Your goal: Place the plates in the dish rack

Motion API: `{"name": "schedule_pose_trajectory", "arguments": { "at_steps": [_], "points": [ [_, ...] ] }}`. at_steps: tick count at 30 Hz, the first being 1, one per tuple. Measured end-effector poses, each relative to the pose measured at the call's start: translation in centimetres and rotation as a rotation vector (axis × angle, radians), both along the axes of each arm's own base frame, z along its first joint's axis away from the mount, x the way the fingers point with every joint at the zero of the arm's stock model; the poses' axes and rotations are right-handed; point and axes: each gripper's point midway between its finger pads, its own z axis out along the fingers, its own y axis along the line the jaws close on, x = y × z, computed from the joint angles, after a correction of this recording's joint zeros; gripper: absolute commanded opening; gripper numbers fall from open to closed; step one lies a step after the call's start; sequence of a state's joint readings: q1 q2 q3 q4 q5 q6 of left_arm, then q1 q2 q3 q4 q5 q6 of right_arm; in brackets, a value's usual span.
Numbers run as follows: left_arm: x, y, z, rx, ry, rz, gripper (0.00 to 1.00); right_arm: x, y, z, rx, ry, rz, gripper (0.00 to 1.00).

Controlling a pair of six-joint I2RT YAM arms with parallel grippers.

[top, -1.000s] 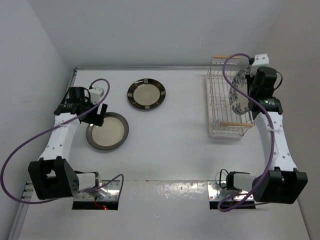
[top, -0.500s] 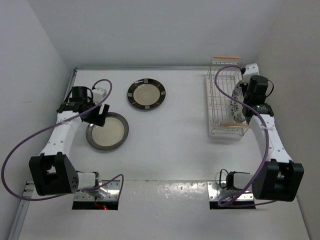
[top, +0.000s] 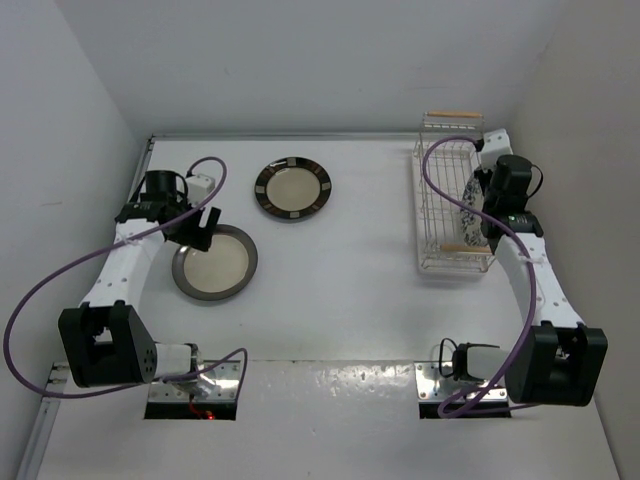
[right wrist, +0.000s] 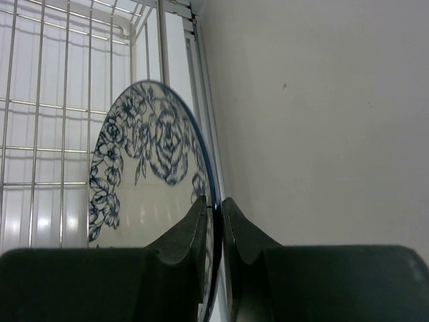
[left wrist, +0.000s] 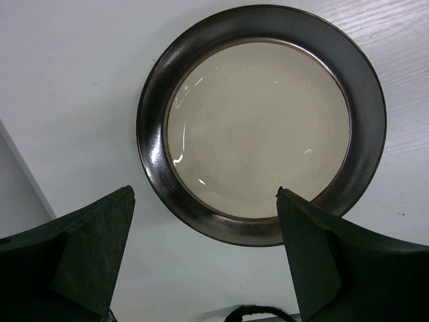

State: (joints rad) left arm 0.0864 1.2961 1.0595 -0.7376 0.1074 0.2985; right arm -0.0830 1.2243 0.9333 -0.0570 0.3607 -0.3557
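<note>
Side wall [right wrist: 322,100] stands just beside the dish rack [top: 438,215]. The right arm's purple cable [top: 424,172] arcs over the rack. Floral plate [right wrist: 151,168] stands on edge inside the rack, by its right-hand wires. Right gripper [right wrist: 214,208]: fingers close on either side of the plate's rim, apparently pinching it. Left gripper [left wrist: 204,198]: spread wide above the brown-rimmed plate [left wrist: 258,127], which lies flat on the table [top: 360,280]. Block-rimmed plate [top: 292,189] lies flat, well apart from both grippers.

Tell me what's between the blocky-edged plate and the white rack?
Nothing, just bare table between that plate and the dish rack, in the top view.
</note>
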Motion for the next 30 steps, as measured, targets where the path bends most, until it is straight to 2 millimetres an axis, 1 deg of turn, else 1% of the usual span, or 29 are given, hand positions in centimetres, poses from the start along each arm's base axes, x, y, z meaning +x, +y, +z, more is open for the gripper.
{"name": "schedule_pose_trajectory", "arguments": {
  "at_steps": [1, 3, 4, 5, 6, 8, 9, 11, 12, 15, 17, 19, 22, 25, 27, 29, 30],
  "points": [
    [0.1, 0.0, 0.1, 0.001, -0.003, -0.002, 0.92, -0.1, 0.0, -0.1, 0.006, 0.001, -0.005, 0.14],
    [0.2, 0.0, 0.4, 0.005, -0.011, -0.008, 0.92, -0.2, 0.0, -0.3, 0.022, 0.003, -0.014, 0.17],
    [0.4, 0.0, 0.5, 0.008, -0.016, -0.007, 0.92, -0.2, 0.1, -0.5, 0.034, 0.004, -0.018, 0.23],
    [0.4, 0.1, 0.6, 0.011, -0.018, -0.007, 0.92, -0.3, 0.1, -0.7, 0.042, 0.004, -0.023, 0.35],
    [0.5, 0.2, 0.7, 0.015, -0.020, -0.006, 0.92, -0.4, 0.2, -0.9, 0.052, 0.005, -0.026, 0.37],
    [0.5, 0.3, 0.7, 0.022, -0.020, -0.001, 0.92, -0.7, 0.3, -1.6, 0.061, 0.011, -0.030, 0.48],
    [0.5, 0.4, 0.7, 0.025, -0.019, 0.000, 0.92, -1.2, 0.3, -2.1, 0.065, 0.017, -0.031, 0.62],
    [0.5, 0.5, 0.7, 0.029, -0.019, 0.003, 0.92, -1.9, 0.4, -2.8, 0.076, 0.027, -0.036, 0.74],
    [0.5, 0.5, 0.7, 0.030, -0.019, 0.004, 0.94, -2.0, 0.4, -2.9, 0.079, 0.027, -0.038, 0.81],
    [0.5, 0.8, 0.4, 0.040, -0.012, 0.012, 0.96, -2.1, 0.3, -2.6, 0.080, 0.018, -0.046, 0.87],
    [0.7, 1.7, -0.7, 0.047, 0.024, 0.036, 0.96, -2.0, 0.3, -2.0, 0.083, 0.018, -0.050, 0.90],
    [1.0, 3.1, -2.5, 0.039, 0.083, 0.078, 0.96, -1.8, 0.3, -0.8, 0.091, 0.000, -0.053, 0.94],
    [1.0, 6.4, -5.8, 0.008, 0.183, 0.174, 0.96, -1.3, 0.3, 1.7, 0.107, -0.047, -0.059, 0.96],
    [0.1, 8.8, -9.0, -0.039, 0.273, 0.226, 0.96, -1.1, 0.6, 4.0, 0.137, -0.100, -0.056, 0.98],
    [-0.4, 9.2, -10.5, -0.065, 0.315, 0.219, 0.96, -1.4, 1.1, 5.1, 0.155, -0.131, -0.039, 0.98],
    [-0.6, 8.6, -11.5, -0.094, 0.343, 0.180, 0.92, -2.0, 1.7, 5.9, 0.172, -0.154, -0.024, 0.98],
    [-0.6, 8.4, -11.7, -0.107, 0.346, 0.158, 0.89, -2.3, 1.9, 6.4, 0.182, -0.171, -0.018, 0.98]
  ]
}}
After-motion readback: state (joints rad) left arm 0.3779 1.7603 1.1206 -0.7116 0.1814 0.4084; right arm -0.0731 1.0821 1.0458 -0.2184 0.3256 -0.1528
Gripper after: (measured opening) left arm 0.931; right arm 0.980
